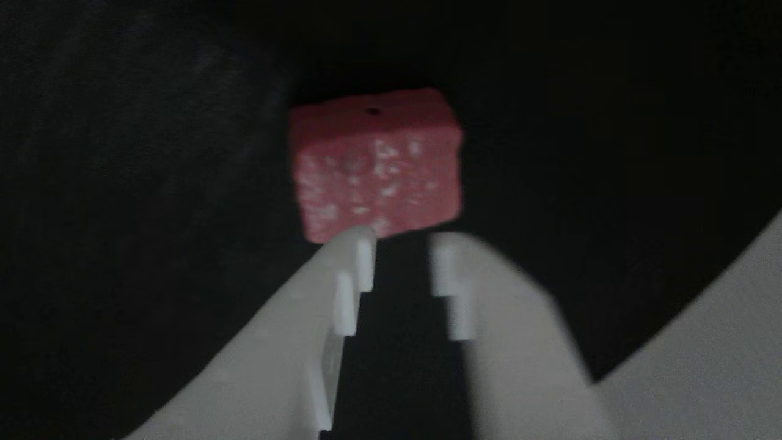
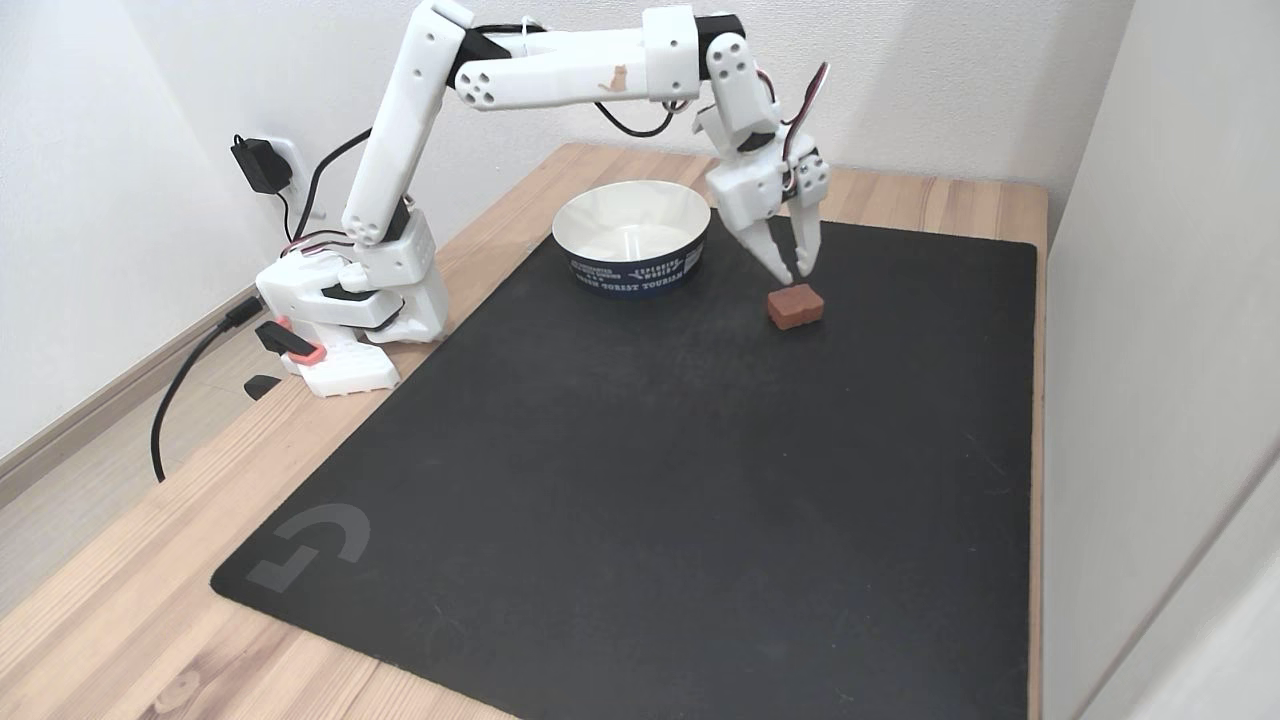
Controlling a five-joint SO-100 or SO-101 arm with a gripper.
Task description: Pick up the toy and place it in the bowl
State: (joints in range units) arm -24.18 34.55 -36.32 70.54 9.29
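Toy (image 1: pixel 374 164) on black mat, claw just short of it.

Other view: toy lies just beyond the tips of the white gripper (image 1: pixel 400 244), fingers slightly apart, nothing held; flecked face toward camera. Fixed view: toy (image 2: pixel 796 306) rests on the mat (image 2: pixel 640 480), right of the bowl (image 2: pixel 632 236); gripper (image 2: pixel 795 272) hangs just above it, tips down, narrowly parted.
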